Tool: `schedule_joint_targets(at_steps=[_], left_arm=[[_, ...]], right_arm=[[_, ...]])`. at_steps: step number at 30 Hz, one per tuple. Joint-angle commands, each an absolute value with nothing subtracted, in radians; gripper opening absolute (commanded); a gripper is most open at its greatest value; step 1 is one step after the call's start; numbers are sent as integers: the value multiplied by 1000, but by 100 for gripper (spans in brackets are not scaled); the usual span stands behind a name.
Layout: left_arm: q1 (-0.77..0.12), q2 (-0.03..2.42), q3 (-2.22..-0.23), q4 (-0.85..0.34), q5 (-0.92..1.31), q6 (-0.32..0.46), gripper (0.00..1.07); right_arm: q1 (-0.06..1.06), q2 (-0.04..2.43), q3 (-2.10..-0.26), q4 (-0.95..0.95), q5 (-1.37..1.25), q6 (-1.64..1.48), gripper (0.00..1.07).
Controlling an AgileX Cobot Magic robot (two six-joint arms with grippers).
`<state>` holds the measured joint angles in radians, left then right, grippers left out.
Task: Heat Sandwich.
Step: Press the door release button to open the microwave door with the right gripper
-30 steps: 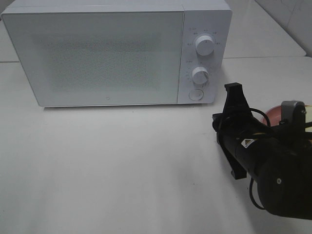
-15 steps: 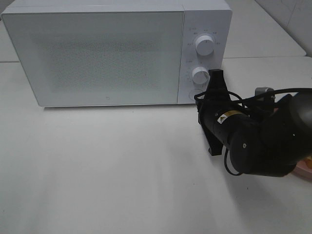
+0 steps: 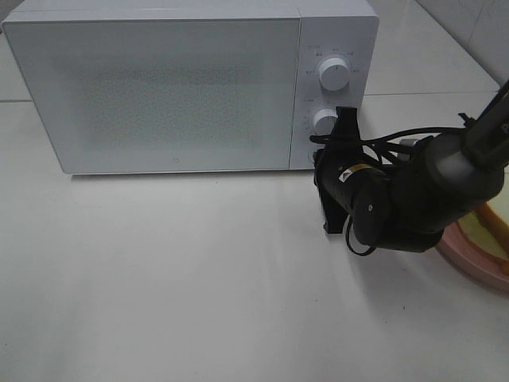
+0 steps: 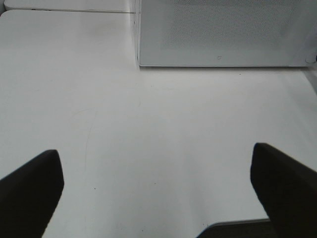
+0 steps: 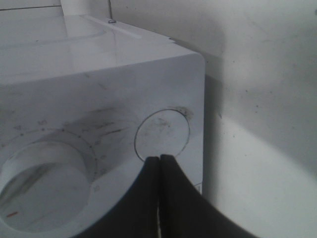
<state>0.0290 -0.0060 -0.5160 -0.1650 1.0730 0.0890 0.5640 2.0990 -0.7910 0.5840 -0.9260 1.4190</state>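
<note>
The sandwich [image 3: 491, 228] shows only as a pale yellowish slab on the pink plate [image 3: 469, 259] at the table's right edge, partly cut off by the frame. The white microwave [image 3: 159, 87] stands at the back with its door closed. My right gripper [image 3: 320, 153] is shut, and in the right wrist view its tips [image 5: 159, 158] meet at the lower rim of the round button [image 5: 162, 133] under the lower knob [image 5: 39, 183]. My left gripper [image 4: 158, 193] hangs open over bare table, facing the microwave [image 4: 218, 29], with nothing between its fingers.
Two white knobs [image 3: 334, 73] [image 3: 326, 121] sit on the microwave's panel above the button. The right arm [image 3: 413, 203] and its cables stretch between the panel and the plate. White tabletop [image 3: 175, 270] runs in front of the microwave.
The right arm has swung left and toward the microwave's panel, bringing its shut tips to the round button and uncovering the pink plate. The left gripper has stayed open.
</note>
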Motion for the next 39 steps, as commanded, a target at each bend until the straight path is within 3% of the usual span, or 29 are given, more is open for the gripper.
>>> schedule_joint_targets(at_steps=[1, 15, 28, 39], left_arm=[[28, -22, -514, -172, 1070, 86, 97], [28, -22, -514, -172, 1070, 86, 97], [28, -22, -514, -172, 1070, 86, 97], [28, -22, -514, -172, 1070, 86, 97]], right_arm=[[555, 2114, -820, 571, -915, 1430, 0], [512, 2155, -884, 583, -909, 1429, 0], [506, 2155, -935, 620, -1073, 1381, 0], [440, 2164, -1068, 647, -1024, 1241, 0]])
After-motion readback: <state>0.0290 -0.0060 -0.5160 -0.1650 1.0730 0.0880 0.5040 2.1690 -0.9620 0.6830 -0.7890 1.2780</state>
